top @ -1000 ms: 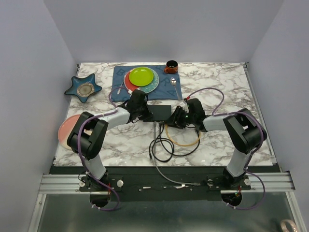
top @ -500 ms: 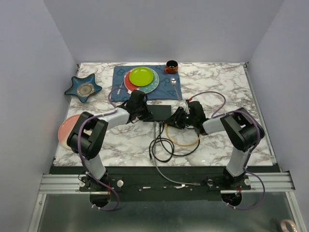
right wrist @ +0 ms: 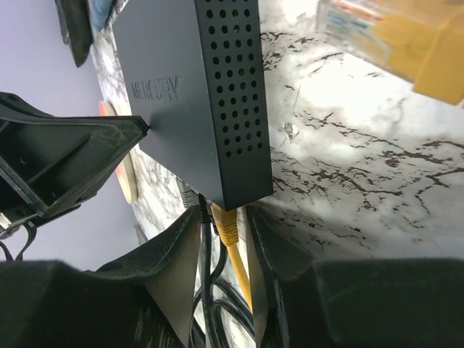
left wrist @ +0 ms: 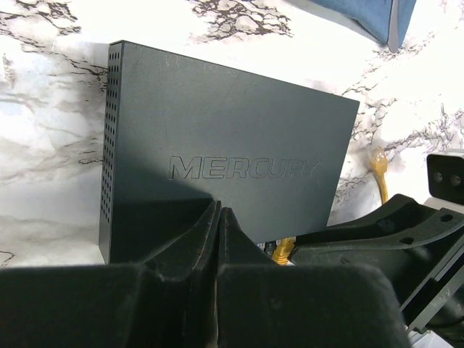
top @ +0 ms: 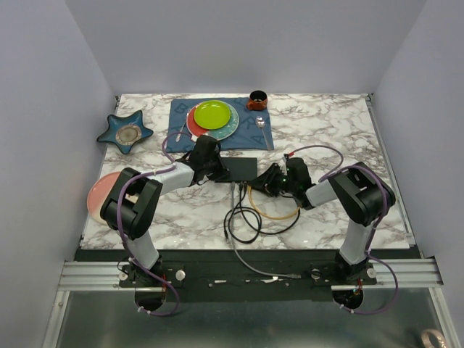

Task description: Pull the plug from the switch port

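The black MERCURY switch (left wrist: 225, 138) was laid flat on the marble worktop (right wrist: 341, 145), just in front of the blue cloth mat (top: 181, 112). The left end effector (left wrist: 220, 214) was pressed together, its tips set on the switch's top. The right end effector (right wrist: 223, 212) was spread, with the yellow plug (right wrist: 226, 228), seated in a port, flanked by its fingers.

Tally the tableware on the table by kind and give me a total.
Plates: 4 (green plate, teal plate, red plate, pink plate)
Star-shaped dish: 1
Cup: 1
Spoon: 1
Fork: 1
Total: 8
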